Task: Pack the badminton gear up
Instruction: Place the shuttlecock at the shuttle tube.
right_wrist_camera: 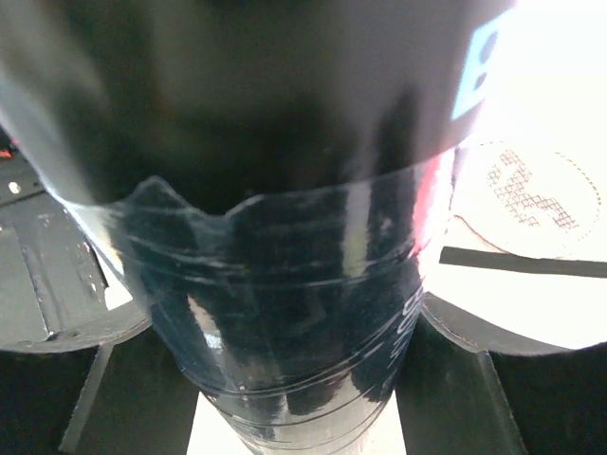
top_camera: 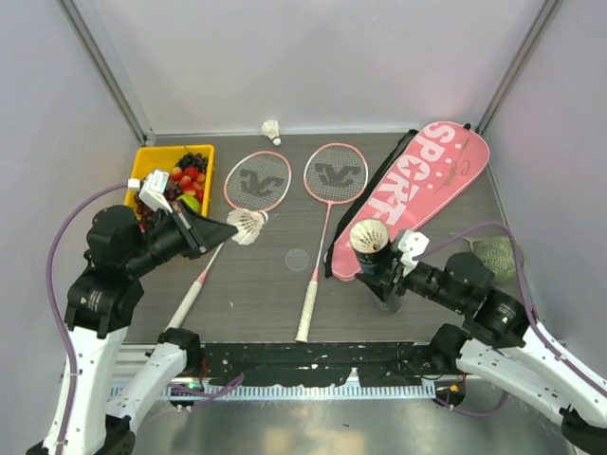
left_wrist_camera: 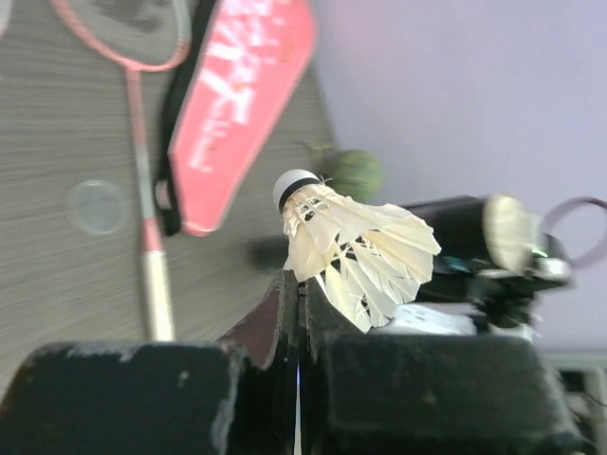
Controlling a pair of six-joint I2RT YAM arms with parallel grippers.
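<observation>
My left gripper [top_camera: 230, 227] is shut on the feathers of a white shuttlecock [top_camera: 249, 226] and holds it above the table; in the left wrist view the shuttlecock [left_wrist_camera: 356, 251] sticks up from the closed fingertips [left_wrist_camera: 285, 299]. My right gripper [top_camera: 389, 270] is shut on the long dark tube [top_camera: 370, 254], which stands upright with its open top up; the tube [right_wrist_camera: 285, 237] fills the right wrist view between the fingers [right_wrist_camera: 474, 341]. Two pink rackets [top_camera: 257, 180] [top_camera: 335, 172] lie flat on the table. The pink SPORT bag [top_camera: 417, 185] lies behind the tube. A second shuttlecock [top_camera: 272, 131] sits at the back wall.
A yellow tray [top_camera: 163, 154] of fruit is at the back left, close behind my left arm. A green netted melon [top_camera: 495, 254] lies at the right, beside my right arm. A small clear round lid [top_camera: 298, 258] lies between the racket handles.
</observation>
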